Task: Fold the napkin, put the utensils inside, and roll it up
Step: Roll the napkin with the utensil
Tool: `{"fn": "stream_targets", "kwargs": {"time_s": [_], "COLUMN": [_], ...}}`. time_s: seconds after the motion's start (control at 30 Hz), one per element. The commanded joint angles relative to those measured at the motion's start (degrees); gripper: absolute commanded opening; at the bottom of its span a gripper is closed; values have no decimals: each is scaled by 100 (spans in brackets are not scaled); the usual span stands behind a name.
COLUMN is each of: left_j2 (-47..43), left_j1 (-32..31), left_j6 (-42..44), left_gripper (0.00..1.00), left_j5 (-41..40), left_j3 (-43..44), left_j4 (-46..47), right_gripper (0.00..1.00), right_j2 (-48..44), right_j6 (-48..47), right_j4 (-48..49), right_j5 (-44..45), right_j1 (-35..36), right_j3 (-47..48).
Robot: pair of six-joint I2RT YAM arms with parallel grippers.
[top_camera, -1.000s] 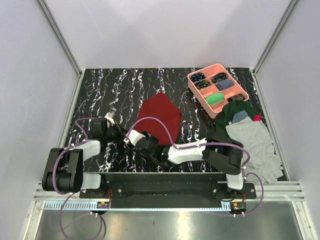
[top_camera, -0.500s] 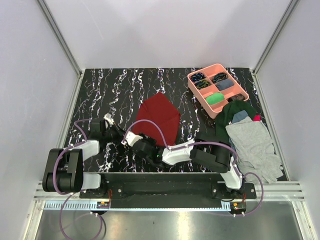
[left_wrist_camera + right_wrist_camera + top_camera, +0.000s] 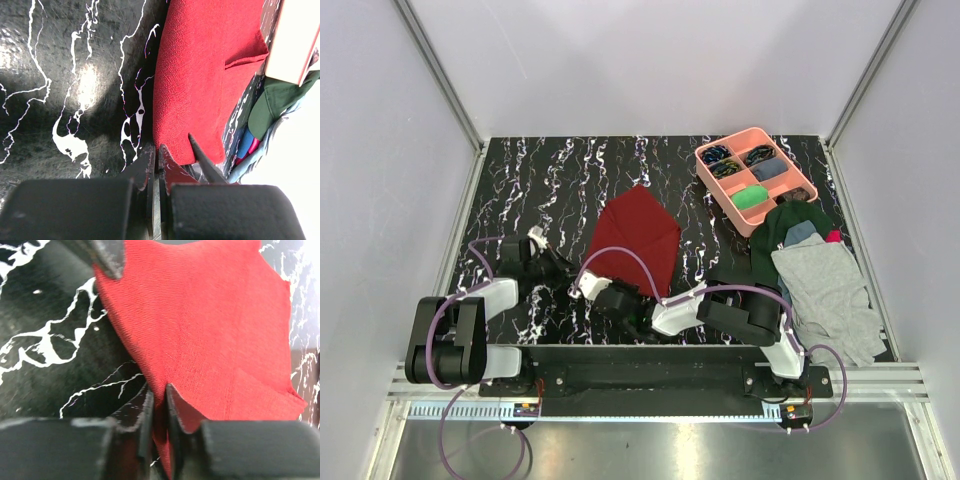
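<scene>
Napkin (image 3: 640,235) first; where does it lie?

Flat on the marbled table (image 3: 540,180), about mid-width, turned like a diamond; the pink tray (image 3: 722,193) sits beyond it to the right, and the clothes pile (image 3: 830,285) lies well apart at the right edge.

And the left gripper (image 3: 156,150)?

Low at the cloth's near-left corner; its jaws are pressed together, with the red corner caught at their tips.

The right gripper (image 3: 157,390)?

It reaches across to the near edge of the same cloth, just beside the left one; its jaws are clenched on the hem, with only a sliver between them; the other arm's dark fingertip shows at the next corner in its wrist view.

Any fold?

A small flap lies turned over near one edge; the rest lies smooth against the table.
</scene>
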Motion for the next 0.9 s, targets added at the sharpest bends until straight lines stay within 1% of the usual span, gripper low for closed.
{"fn": "stream_targets", "kwargs": {"time_s": [0.0, 0.07, 0.13, 0.2, 0.23, 0.27, 0.33, 0.37, 0.43, 0.47, 0.53, 0.6, 0.63, 0.7, 0.73, 0.8, 0.83, 0.87], "left_j2": [32, 76, 94, 103, 85, 33, -46, -142, -353, -441, -739, -951, -1152, -1338, -1478, -1584, -1680, -1734], "left_j1": [45, 54, 53, 45, 45, 53, 45, 45, 45, 45, 45, 54, 45, 45, 53, 45, 45, 10], "left_j6": [242, 243, 260, 269, 260, 252, 251, 278, 382, 427, 576, 664, 734, 805, 875, 928, 972, 990], "left_gripper": [0, 0, 0, 7, 11, 22, 32, 41, 47, 52, 53, 55, 56, 61, 63, 64, 65, 66], "left_j5": [54, 80, 133, 133, 125, 98, 46, -68, -217, -401, -691, -885, -1025, -1088, -1106, -1115, -1123, -1141], "left_j3": [270, 287, 331, 366, 375, 375, 384, 384, 384, 384, 358, 279, 253, 174, 147, 138, 103, 94], "left_j4": [-97, -80, -71, -71, -63, -71, -89, -167, -282, -430, -633, -730, -783, -792, -792, -801, -801, -810], "right_gripper": [7, 0, 0, 0, 0, 0, 0, 0, 0, 0, 0, 0, 0, 0, 0, 0, 0, 0], "right_j2": [-70, -79, -114, -193, -220, -263, -430, -500, -729, -886, -1010, -1099, -1116, -1064, -1038, -888, -818, -635], "right_j6": [-458, -537, -442, -362, -327, -274, -90, -19, 252, 323, 561, 658, 736, 816, 921, 1044, 1132, 1167], "right_j4": [166, 140, 35, -246, -317, -466, -747, -1079, -1589, -1723, -2082, -2312, -2574, -2813, -3084, -3322, -3593, -3770], "right_j5": [-446, -614, -895, -1141, -1203, -1386, -1694, -2122, -2573, -2983, -3573, -3952, -4355, -4787, -5259, -5736, -6174, -6378], "right_j1": [9, 0, -70, -132, -202, -246, -430, -509, -754, -817, -1062, -1212, -1291, -1537, -1643, -1924, -2021, -2178], "right_j3": [-100, -144, -118, -83, -57, -48, 48, 93, 259, 304, 453, 637, 725, 988, 1077, 1383, 1516, 1665]}}
